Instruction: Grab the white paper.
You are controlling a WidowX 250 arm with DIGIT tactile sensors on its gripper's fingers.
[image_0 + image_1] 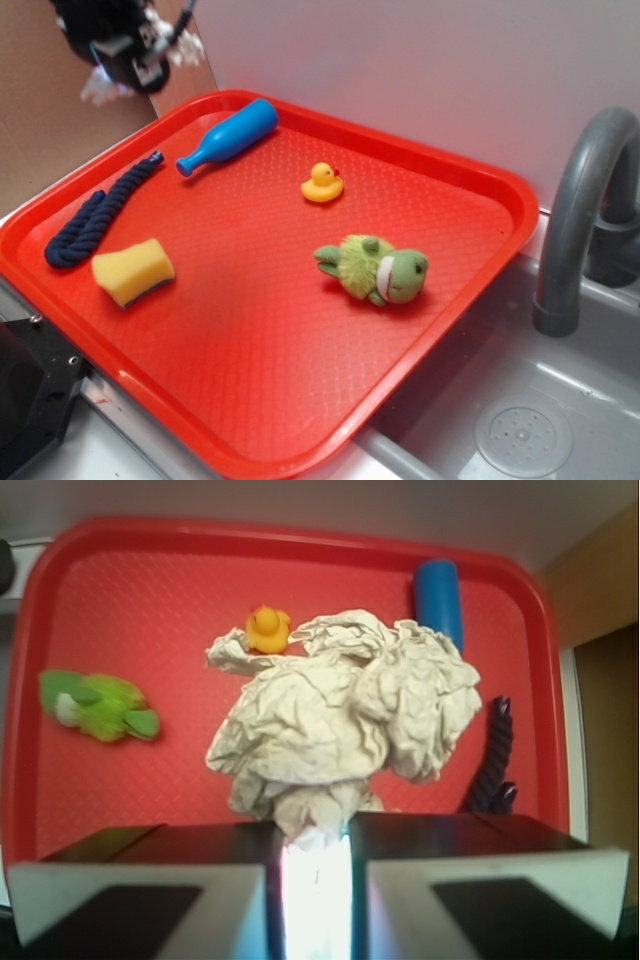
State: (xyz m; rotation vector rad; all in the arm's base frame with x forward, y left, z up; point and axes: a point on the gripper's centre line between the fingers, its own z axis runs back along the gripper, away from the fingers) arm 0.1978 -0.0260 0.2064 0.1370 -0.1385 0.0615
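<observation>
In the wrist view the white paper [345, 710], a crumpled wad with grey creases, hangs from my gripper [315, 845], whose jaws are shut on its lower end. It is held well above the red tray [120, 770]. In the exterior view the gripper [130, 45] is high at the top left, beyond the tray's far left corner, blurred, with bits of white paper [185, 50] showing around it.
On the red tray [300, 340] lie a blue bottle [230, 135], a yellow duck [322, 183], a green plush frog [375, 268], a yellow sponge [133, 270] and a dark blue rope [95, 215]. A grey sink with faucet [575, 230] is at right.
</observation>
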